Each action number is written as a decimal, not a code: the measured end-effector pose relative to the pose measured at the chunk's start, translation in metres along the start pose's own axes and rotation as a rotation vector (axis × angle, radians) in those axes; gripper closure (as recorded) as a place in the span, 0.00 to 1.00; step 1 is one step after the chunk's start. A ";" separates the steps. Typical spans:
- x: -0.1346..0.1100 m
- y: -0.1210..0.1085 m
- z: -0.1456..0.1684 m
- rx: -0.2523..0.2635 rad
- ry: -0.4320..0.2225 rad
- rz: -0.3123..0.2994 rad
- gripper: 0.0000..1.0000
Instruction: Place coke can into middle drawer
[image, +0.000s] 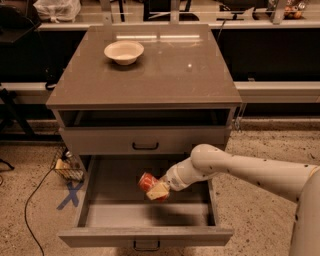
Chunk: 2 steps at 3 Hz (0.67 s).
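The coke can (147, 181), orange-red with a silver end, is tilted in my gripper (156, 190), over the inside of the open middle drawer (107, 215). The gripper's pale fingers (159, 191) are opening around the can. My white arm (240, 170) reaches in from the right, across the drawer's right side. The can hangs above the drawer's grey floor, near its middle. The drawer is pulled fully out, its front with a black bar handle (146, 245) at the bottom of the view. The top drawer (145, 140) above it is closed.
A white bowl (124, 51) stands on the cabinet top (165, 75) at the back left. A blue tape cross (70, 195) and a small wire basket (66, 167) are on the floor left of the cabinet. A cable (30, 200) runs over the floor at left.
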<state>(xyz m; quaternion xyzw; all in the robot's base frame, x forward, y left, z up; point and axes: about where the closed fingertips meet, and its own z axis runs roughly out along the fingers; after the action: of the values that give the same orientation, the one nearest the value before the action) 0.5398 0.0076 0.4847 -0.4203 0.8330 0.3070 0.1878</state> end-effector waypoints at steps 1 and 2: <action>-0.004 -0.013 0.019 -0.008 -0.038 0.015 0.34; -0.004 -0.023 0.034 -0.020 -0.047 0.032 0.11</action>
<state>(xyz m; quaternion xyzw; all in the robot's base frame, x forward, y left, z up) 0.5624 0.0221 0.4538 -0.4015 0.8318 0.3280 0.1981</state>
